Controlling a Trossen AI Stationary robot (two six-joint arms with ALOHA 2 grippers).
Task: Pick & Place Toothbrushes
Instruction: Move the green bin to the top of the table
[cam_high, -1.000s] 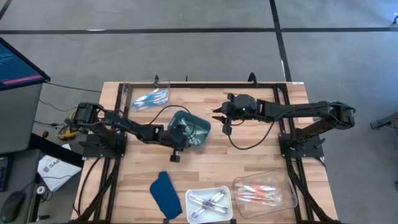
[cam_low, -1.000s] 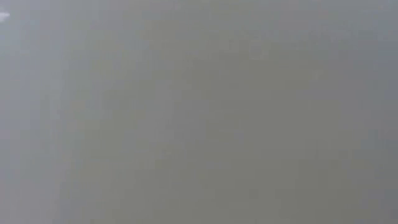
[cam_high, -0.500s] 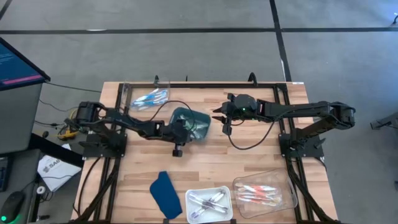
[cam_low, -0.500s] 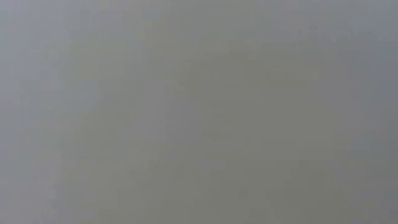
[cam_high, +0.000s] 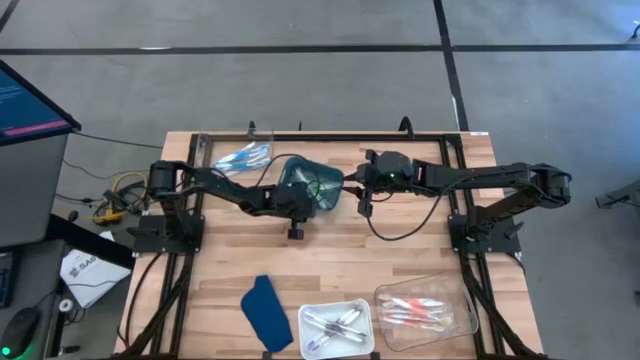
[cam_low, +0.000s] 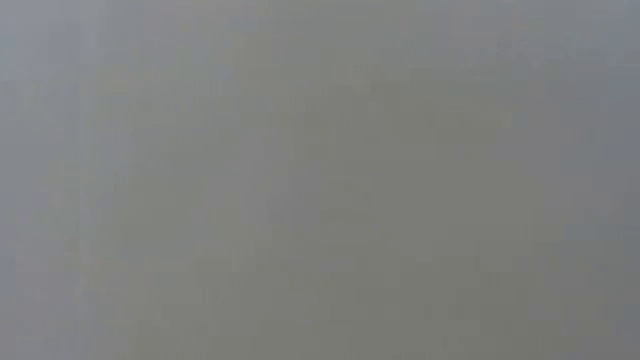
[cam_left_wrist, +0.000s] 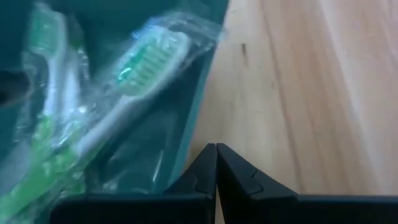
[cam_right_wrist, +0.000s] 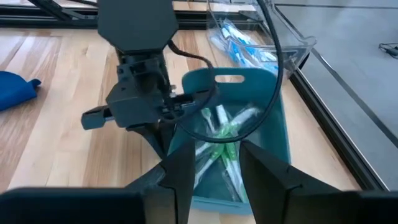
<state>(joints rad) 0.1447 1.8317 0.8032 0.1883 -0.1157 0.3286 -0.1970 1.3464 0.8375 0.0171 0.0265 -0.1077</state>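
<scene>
A teal tray (cam_high: 318, 185) with several green toothbrushes (cam_left_wrist: 143, 56) in clear wrappers lies on the wooden table, a little beyond its middle. My left gripper (cam_high: 302, 204) is shut and low at the tray's near side, fingertips (cam_left_wrist: 216, 163) down by the tray's wall. My right gripper (cam_high: 347, 183) hangs open above the tray's right end, nothing between its fingers (cam_right_wrist: 214, 171). The low view shows only flat grey. My left gripper meets the teal tray's long side wall (cam_left_wrist: 194, 146) with the outer side of one shut finger. The fingers slant down from the table's left and near side. The tray lies flat on the table with the toothbrushes inside.
A clear tray of blue toothbrushes (cam_high: 241, 156) stands at the far left. Along the near edge lie a dark blue cloth-like piece (cam_high: 266, 311), a white tray of purple-grey toothbrushes (cam_high: 337, 328) and a clear tray of pink-orange ones (cam_high: 424, 311). A black cable (cam_high: 385, 225) hangs from my right arm.
My left gripper, still shut, has moved toward the table's far edge and a little right, sinking slightly. The teal tray has slid along the table before it, toward my right gripper, turning a little as it went.
</scene>
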